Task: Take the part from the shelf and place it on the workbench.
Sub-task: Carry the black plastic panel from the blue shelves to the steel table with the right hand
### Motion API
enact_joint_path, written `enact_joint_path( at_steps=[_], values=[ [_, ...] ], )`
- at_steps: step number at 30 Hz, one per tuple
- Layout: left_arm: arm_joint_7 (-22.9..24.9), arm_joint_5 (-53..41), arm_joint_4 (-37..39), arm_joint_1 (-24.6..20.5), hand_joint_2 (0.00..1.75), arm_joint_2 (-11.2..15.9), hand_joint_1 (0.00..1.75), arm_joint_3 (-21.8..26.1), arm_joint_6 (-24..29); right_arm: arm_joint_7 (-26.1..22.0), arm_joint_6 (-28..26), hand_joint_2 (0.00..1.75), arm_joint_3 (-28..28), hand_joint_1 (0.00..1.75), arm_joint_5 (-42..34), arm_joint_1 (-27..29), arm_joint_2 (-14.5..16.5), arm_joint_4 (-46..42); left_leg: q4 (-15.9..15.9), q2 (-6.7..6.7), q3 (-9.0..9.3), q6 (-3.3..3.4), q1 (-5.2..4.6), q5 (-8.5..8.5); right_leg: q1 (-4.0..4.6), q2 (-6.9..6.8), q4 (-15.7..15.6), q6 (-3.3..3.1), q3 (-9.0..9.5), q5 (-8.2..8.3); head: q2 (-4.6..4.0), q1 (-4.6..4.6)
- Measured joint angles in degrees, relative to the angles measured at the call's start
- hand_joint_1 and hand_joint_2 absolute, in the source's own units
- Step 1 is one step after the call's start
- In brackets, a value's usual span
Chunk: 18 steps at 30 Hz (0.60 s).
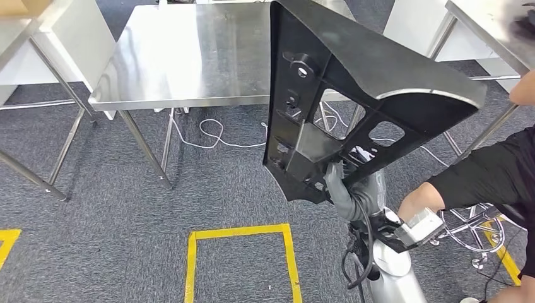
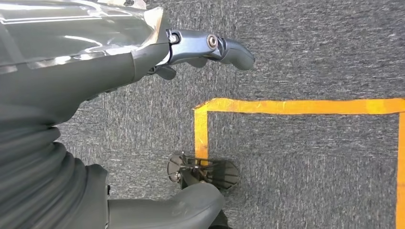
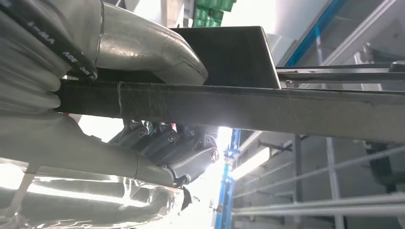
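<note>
The left hand (image 2: 205, 47) hangs low above the grey carpet floor (image 2: 310, 162), beside a yellow tape square (image 2: 296, 106), and it holds nothing; its fingers look loosely stretched, not closed. Nearer to the middle, the right hand (image 1: 340, 186) grips the large black plastic part with cut-out openings and a flat angled panel (image 1: 353, 82) at its upper edge; in the right wrist view the thumb lies on one side of the black edge (image 3: 248, 107) and the fingers (image 3: 176, 152) press from the other side. The part is lifted high in front of the body, tilted, and it touches no surface. Behind it stands the shiny stainless steel counter (image 1: 189, 57), near but not yet reached. I judge the carrying step is in hand. The next move probably calls for coming closer and lowering the part flat on the counter, with care for its wide panel. A seated person (image 1: 498, 177) is at the right.
</note>
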Motion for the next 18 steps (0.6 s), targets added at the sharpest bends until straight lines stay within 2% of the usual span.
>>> enact_joint_path(
  at_steps=[2, 3, 4, 6, 8, 9, 10, 11, 13, 15, 17, 18],
  values=[
    [-0.17, 0.08, -0.01, -0.07, 1.75, 0.01, 0.00, 0.28, -0.02, 0.08, 0.01, 1.75, 0.07, 1.75, -0.02, -0.70, 0.31, 0.36, -0.37, -0.02, 0.59, 0.87, -0.22, 0.38, 0.38, 0.08, 0.47, 0.91, 0.27, 0.13, 0.00, -0.01],
    [-0.23, 0.10, -0.01, -0.09, 1.75, -0.01, 0.00, 0.40, -0.02, 0.11, 0.01, 1.75, 0.09, 1.75, -0.01, -0.97, 0.41, 0.52, -0.62, -0.08, 1.04, 1.23, -0.24, 0.48, 0.42, 0.05, 1.75, 1.23, -0.37, 0.42, 0.00, -0.02],
    [-0.27, 0.11, -0.01, -0.11, 1.75, -0.03, 0.00, 0.50, -0.02, 0.11, 0.00, 1.75, 0.12, 1.75, -0.02, -1.22, 0.46, 0.67, -0.79, -0.14, 1.45, 1.59, -0.24, 0.39, 0.43, -0.02, 4.02, 1.40, -1.74, 0.57, 0.00, 0.04],
    [-0.31, 0.12, -0.01, -0.12, 1.75, -0.03, 0.00, 0.69, -0.02, 0.11, 0.01, 1.75, 0.20, 1.75, -0.04, -1.56, 0.50, 0.97, -1.01, -0.28, 2.24, 2.33, -0.28, -0.13, 0.31, -0.14, 10.90, 1.30, -6.33, -0.32, 0.00, 0.14],
    [-0.32, 0.21, -0.01, -0.09, 1.75, 0.00, 0.00, 0.87, -0.02, 0.10, 0.02, 1.75, 0.28, 1.75, -0.05, -1.67, 0.51, 1.31, -1.03, -0.42, 2.97, 2.79, -0.39, -0.93, 0.31, -0.15, 16.52, 0.97, -10.90, -3.11, 0.00, 0.22],
    [-0.31, 0.31, -0.01, -0.08, 1.75, -0.01, 0.00, 0.96, -0.02, 0.11, 0.01, 1.75, 0.31, 1.75, -0.05, -1.69, 0.51, 1.50, -1.03, -0.53, 3.46, 2.86, -0.46, -1.39, 0.32, -0.15, 17.23, 0.89, -12.19, -4.22, 0.00, 0.21],
    [-0.31, 0.40, -0.01, -0.07, 1.75, -0.02, 0.00, 1.02, -0.02, 0.11, 0.00, 1.75, 0.33, 1.75, -0.04, -1.73, 0.53, 1.67, -1.03, -0.67, 4.07, 2.85, -0.54, -1.88, 0.33, -0.15, 16.08, 0.99, -12.51, -4.40, 0.00, 0.22],
    [-0.31, 0.48, -0.01, -0.06, 1.75, -0.04, 0.00, 1.07, -0.02, 0.11, 0.00, 1.75, 0.38, 1.75, -0.04, -1.79, 0.57, 1.80, -1.03, -0.78, 4.77, 2.77, -0.60, -2.40, 0.36, -0.16, 13.25, 1.21, -11.91, -3.34, 0.00, 0.22],
    [-0.30, 0.54, -0.01, -0.08, 1.75, -0.09, 0.00, 1.09, -0.01, 0.13, 0.02, 1.75, 0.49, 1.75, 0.02, -2.02, 0.71, 2.03, -0.99, -0.92, 6.13, 2.45, -0.78, -3.51, 0.50, -0.34, 5.51, 1.68, -9.50, 1.29, 0.00, 0.27],
    [-0.29, 0.56, -0.02, -0.12, 1.75, -0.10, 0.00, 1.10, 0.05, 0.18, 0.02, 1.75, 0.60, 1.75, 0.10, -2.36, 0.92, 2.22, -1.08, -0.95, 6.89, 1.89, -1.09, -4.63, 0.65, -0.61, 1.17, 1.14, -7.76, 4.50, 0.00, 0.31],
    [-0.29, 0.57, -0.04, -0.17, 1.75, -0.06, 0.00, 1.12, 0.15, 0.25, 0.01, 1.75, 0.66, 1.75, 0.14, -2.63, 1.20, 2.32, -0.62, -0.90, 7.36, 1.38, -1.21, -5.13, 0.36, -0.56, 0.55, 0.09, -6.80, 5.17, 0.00, 0.26],
    [-0.29, 0.58, -0.05, -0.21, 1.75, -0.02, 0.00, 1.13, 0.19, 0.28, 0.02, 1.75, 0.66, 1.75, 0.15, -2.71, 1.36, 2.33, 0.30, -0.79, 7.17, 1.17, -1.14, -5.13, 0.10, -0.46, 0.36, -0.23, -6.19, 5.39, 0.00, 0.25]
  ],
)
